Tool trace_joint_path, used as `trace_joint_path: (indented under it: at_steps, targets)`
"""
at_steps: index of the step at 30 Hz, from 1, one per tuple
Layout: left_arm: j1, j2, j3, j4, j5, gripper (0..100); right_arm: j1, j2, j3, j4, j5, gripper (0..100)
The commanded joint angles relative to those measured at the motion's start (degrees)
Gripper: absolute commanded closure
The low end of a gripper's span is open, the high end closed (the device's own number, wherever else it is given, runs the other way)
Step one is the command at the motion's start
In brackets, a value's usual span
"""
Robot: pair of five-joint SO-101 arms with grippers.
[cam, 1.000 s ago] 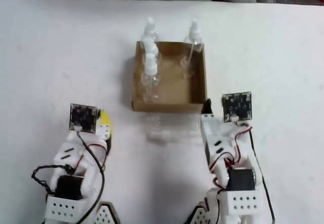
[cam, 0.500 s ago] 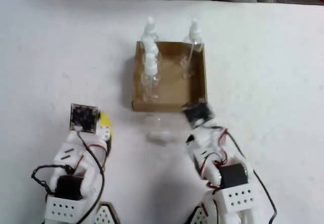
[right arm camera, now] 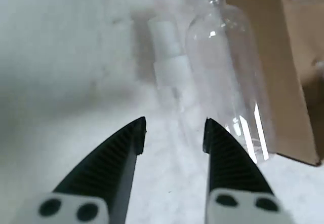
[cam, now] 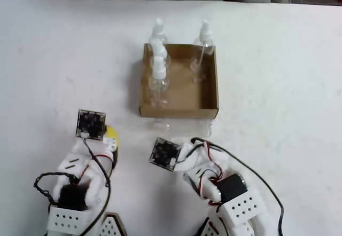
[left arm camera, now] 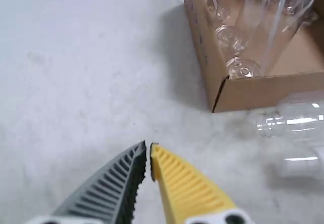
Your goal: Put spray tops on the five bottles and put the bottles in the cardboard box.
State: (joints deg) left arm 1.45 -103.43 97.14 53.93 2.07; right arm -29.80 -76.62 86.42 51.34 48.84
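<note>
Currently the right hand (right arm camera: 174, 122) gapes empty near 1 lying bottle (right arm camera: 228, 67); the left hand (left arm camera: 148, 145) is closed, empty.

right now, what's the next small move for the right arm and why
Probably ease the open right end effector forward to straddle the white plastic spray top, lying loose just ahead beside the clear plastic bottle outside the brown cardboard box.

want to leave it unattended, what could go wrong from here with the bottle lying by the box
1. The loose bottle is clear and round, lying on its side by the cardboard box; the open right gripper could roll it away.
2. Its spray top lies alongside, so the gripper may knock or catch it too.
3. Upright bottles in the box might tip when another goes in.
</note>
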Motion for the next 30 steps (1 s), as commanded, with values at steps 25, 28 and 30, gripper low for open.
trace_joint_path:
  at_steps: [25, 28, 30]
  targets:
    - [-0.48, -0.75, -0.18, 0.0, -0.62, 98, -6.29, 0.66, 4.22, -10.15, 1.23, 89.2]
    - [-0.48, -0.75, -0.18, 0.0, -0.62, 98, -6.29, 0.66, 5.1, -10.15, 1.23, 89.2]
    - [-0.48, -0.75, -0.18, 0.0, -0.62, 98, -6.11, 0.66, 5.54, -10.68, 1.32, 89.2]
